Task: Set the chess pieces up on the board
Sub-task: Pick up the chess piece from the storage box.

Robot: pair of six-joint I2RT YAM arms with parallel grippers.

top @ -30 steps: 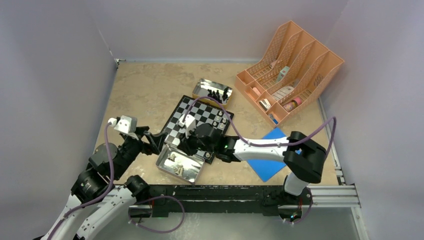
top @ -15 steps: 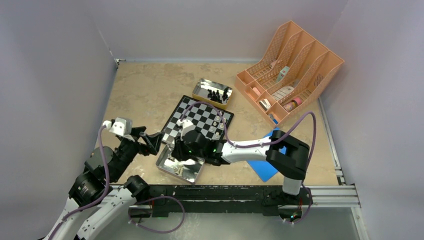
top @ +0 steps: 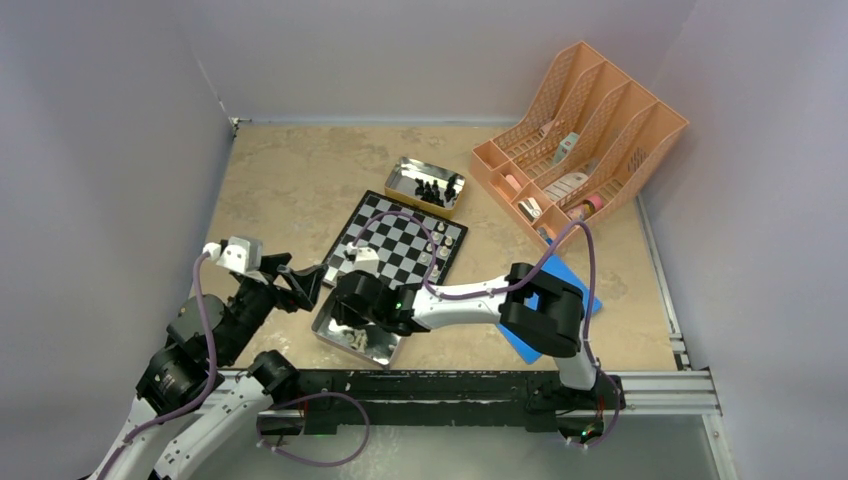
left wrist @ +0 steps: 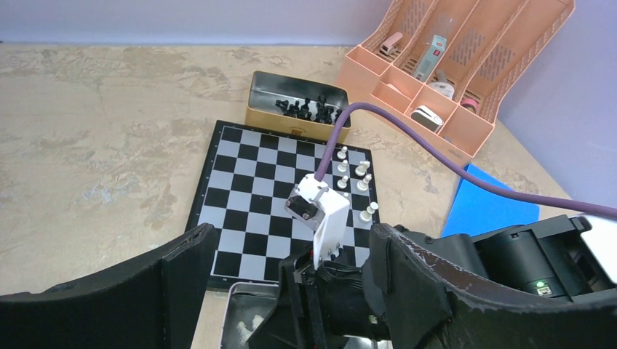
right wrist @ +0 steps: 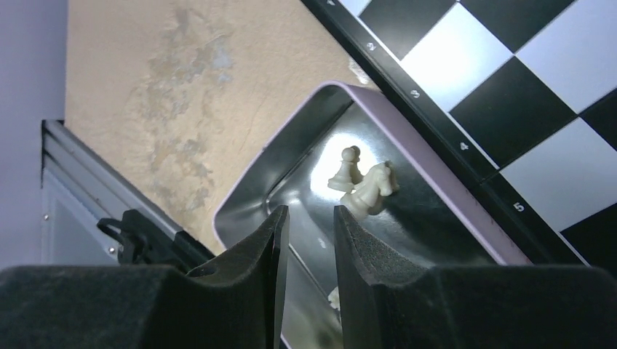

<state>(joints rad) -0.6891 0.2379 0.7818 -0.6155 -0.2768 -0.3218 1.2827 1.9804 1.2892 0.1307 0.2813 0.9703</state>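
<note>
Your right pincer (right wrist: pixel 309 214) hangs over the shiny rectangular metal tin (right wrist: pixel 291 123) that sits at the 7 o'clock corner of the flat black-and-white checkered chessboard (top: pixel 395 240). Its 2 black fingers (right wrist: pixel 247 247) stand with only a narrow gap, and you see nothing gripped between the tips. Inside this tin, at 1 o'clock from the fingertips, lie a cream-white pawn (right wrist: pixel 344 171) and a cream-white knight (right wrist: pixel 372 190), touching each other. 1 more cream bit shows lower in the gap, too hidden to name.

Your left pincer (left wrist: pixel 291 233) is spread wide and holds nothing. It is at 10 o'clock of the tin and faces the board. On the board, a small group of cream-white chess pieces (left wrist: pixel 356 182) stands upright along the 3 o'clock edge. The black chess pieces (left wrist: pixel 309 109) lie in a second metal tin (left wrist: pixel 262 109), just at 12 o'clock of the board. A peach plastic file rack (top: pixel 580 135) is at 2 o'clock of the board, and a blue flat square (left wrist: pixel 495 207) at 4 o'clock.
</note>
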